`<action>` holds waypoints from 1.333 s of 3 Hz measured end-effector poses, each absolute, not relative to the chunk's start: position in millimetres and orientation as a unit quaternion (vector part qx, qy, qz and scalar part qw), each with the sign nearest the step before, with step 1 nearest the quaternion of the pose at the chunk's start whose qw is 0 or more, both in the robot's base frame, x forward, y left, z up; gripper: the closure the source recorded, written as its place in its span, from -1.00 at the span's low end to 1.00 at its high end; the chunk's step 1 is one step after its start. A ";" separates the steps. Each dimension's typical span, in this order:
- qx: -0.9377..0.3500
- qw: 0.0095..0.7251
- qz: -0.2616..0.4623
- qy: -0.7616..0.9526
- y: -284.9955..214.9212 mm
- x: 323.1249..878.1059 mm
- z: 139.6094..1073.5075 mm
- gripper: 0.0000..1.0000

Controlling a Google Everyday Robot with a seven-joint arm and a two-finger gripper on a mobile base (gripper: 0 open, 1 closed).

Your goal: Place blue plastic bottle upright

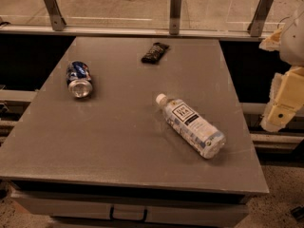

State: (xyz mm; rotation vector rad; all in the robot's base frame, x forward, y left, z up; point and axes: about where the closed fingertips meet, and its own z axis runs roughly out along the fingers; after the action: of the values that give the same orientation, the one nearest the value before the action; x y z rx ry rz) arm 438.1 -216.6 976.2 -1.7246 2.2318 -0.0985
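Note:
The blue plastic bottle (191, 125) lies on its side on the grey table (118, 141), right of centre. Its white cap points to the upper left and its base to the lower right. Its white label with a dark square logo faces up. My gripper (283, 106) is at the right edge of the view, off the table's right side and well apart from the bottle. It holds nothing that I can see.
A blue metal can (79, 79) lies on its side at the table's left. A dark snack bar wrapper (155, 52) lies near the far edge. A glass railing with metal posts (175, 12) runs behind the table.

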 end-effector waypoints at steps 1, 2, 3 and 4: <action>-0.603 0.159 -0.035 0.781 -216.6 438.2 976.3 -1.00; -0.594 0.157 -0.013 0.789 -201.0 451.6 957.6 -1.00; -0.588 0.157 0.016 0.793 -156.5 464.5 937.6 -1.00; -0.578 0.154 0.031 0.801 -115.2 470.1 917.0 -1.00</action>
State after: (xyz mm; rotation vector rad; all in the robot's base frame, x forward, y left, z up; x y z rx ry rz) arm 470.1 -115.2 917.0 -1.6571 2.2957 0.0900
